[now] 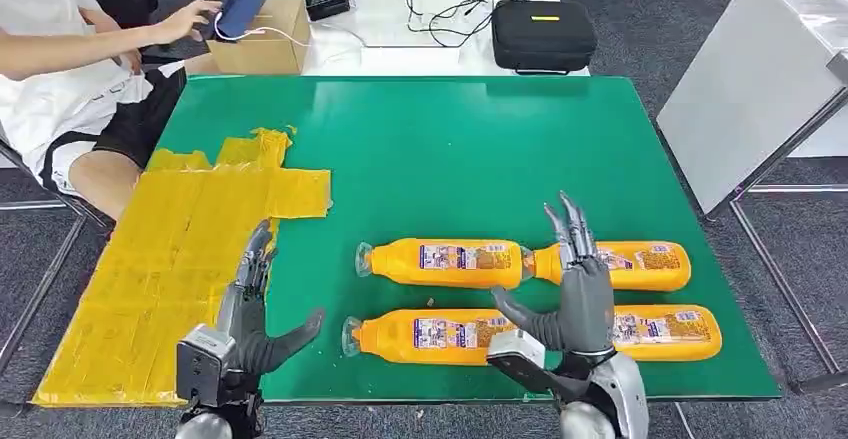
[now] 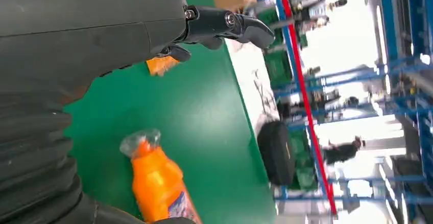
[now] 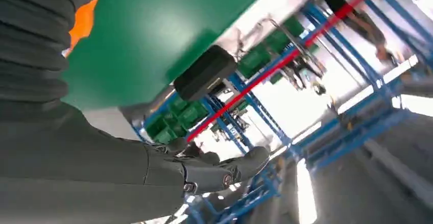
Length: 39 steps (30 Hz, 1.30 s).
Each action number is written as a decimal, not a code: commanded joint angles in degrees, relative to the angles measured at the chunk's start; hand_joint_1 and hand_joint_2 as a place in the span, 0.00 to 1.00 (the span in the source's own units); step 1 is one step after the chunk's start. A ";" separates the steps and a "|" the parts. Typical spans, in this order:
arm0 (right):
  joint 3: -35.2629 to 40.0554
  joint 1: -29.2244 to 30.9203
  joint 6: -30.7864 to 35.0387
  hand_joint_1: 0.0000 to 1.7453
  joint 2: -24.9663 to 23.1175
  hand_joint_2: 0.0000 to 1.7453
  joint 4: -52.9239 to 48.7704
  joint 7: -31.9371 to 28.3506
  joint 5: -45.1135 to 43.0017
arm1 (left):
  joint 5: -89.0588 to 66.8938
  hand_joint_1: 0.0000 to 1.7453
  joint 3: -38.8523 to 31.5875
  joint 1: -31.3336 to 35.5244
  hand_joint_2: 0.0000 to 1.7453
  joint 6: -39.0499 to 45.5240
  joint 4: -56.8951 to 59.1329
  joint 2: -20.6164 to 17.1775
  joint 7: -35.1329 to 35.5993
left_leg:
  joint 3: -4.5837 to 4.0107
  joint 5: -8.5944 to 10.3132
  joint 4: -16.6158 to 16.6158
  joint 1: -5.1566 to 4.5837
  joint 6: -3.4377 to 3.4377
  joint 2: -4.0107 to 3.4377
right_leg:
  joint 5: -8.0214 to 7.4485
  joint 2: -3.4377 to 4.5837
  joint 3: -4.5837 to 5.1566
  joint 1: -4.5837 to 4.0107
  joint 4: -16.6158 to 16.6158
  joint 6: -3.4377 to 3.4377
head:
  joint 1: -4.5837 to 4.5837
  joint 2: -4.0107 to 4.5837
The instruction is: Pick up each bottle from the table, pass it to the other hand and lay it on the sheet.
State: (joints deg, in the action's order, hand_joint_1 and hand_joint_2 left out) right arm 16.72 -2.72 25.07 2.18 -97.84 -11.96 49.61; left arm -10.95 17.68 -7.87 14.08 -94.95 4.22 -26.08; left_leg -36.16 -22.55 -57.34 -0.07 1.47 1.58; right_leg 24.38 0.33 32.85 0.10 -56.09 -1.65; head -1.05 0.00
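Across the head view's lower centre, four bottles lie lengthwise, caps pointing left; both hands are being held open, empty.

Left hand: grey palm, thick grey thumb, darker slim fingers, boxy silver wrist block. Right hand: same grey palm, dark metallic pointed fingers, rounded silver wrist shell. Wrist views: grey ribbed cover, small screws at finger joints.

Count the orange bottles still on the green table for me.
4, in two rows: far-left, far-right, near-left, near-right, the right pair partly hidden by the right robot hand. None on the yellow sheet.
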 commanded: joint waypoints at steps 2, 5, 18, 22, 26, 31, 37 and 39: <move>7.10 12.56 -5.11 0.00 4.27 1.00 15.73 4.74 8.09 | -0.99 0.00 -0.66 2.35 1.00 -1.15 2.35 1.41 0.98 | 0.15 -0.04 0.01 0.04 -0.05 -0.27 | -0.05 0.16 -0.14 -0.06 0.08 -0.01 | -0.02 0.00; 9.58 15.16 -8.06 0.00 4.14 1.00 20.34 5.03 7.89 | -1.02 0.00 -0.31 2.77 1.00 -1.75 2.65 1.33 1.41 | 0.18 -0.03 0.03 0.03 -0.06 -0.29 | -0.05 0.19 -0.15 -0.04 0.08 -0.01 | -0.02 0.00; 15.57 22.88 -11.99 0.00 1.80 1.00 33.08 7.29 9.13 | -0.17 0.00 1.46 3.89 1.00 -3.13 3.98 1.62 2.34 | 0.18 -0.04 0.01 0.01 -0.08 -0.27 | -0.03 0.15 -0.15 -0.02 0.04 -0.01 | 0.00 0.00; 15.57 22.88 -11.99 0.00 1.80 1.00 33.08 7.29 9.13 | -0.17 0.00 1.46 3.89 1.00 -3.13 3.98 1.62 2.34 | 0.09 0.00 0.02 0.01 -0.06 -0.12 | -0.01 0.03 -0.10 -0.01 0.03 -0.02 | 0.00 0.00; 17.03 25.62 -13.13 0.00 0.79 1.00 37.39 10.11 10.32 | 0.01 0.00 2.02 4.59 1.00 -3.35 4.38 1.50 2.48 | 0.09 0.00 0.00 0.01 -0.03 -0.17 | -0.03 0.09 -0.08 -0.02 0.03 -0.03 | -0.02 0.00; 17.75 29.08 -12.38 0.00 -1.31 1.00 44.86 12.34 11.18 | 0.74 0.00 2.35 5.28 1.00 -3.87 5.88 1.86 3.07 | 0.13 0.01 0.02 0.01 -0.05 -0.20 | -0.04 0.10 -0.13 -0.02 0.04 -0.03 | 0.00 0.00; 17.95 32.58 -13.30 0.00 -2.47 1.00 51.08 13.47 11.31 | 1.48 0.00 3.04 6.80 1.00 -4.51 7.47 2.09 3.09 | 0.13 0.03 0.01 0.01 -0.04 -0.14 | -0.03 0.03 -0.14 -0.02 0.03 -0.04 | -0.02 0.00; 17.96 32.98 -13.62 0.00 -2.71 1.00 52.02 13.79 11.34 | 1.49 0.00 3.06 6.94 1.00 -4.51 7.72 2.11 3.09 | 0.12 0.02 -0.02 0.02 -0.05 -0.16 | -0.02 0.04 -0.14 -0.04 0.02 -0.04 | 0.00 0.00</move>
State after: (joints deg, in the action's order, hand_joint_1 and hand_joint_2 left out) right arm 32.33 23.83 12.31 0.96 -57.93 1.13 61.00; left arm -9.86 19.39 -4.03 9.90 -92.59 6.21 -23.17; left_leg -36.21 -22.47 -57.36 -0.07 1.49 1.60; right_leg 24.33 0.32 32.89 0.10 -56.11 -1.70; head -1.05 0.00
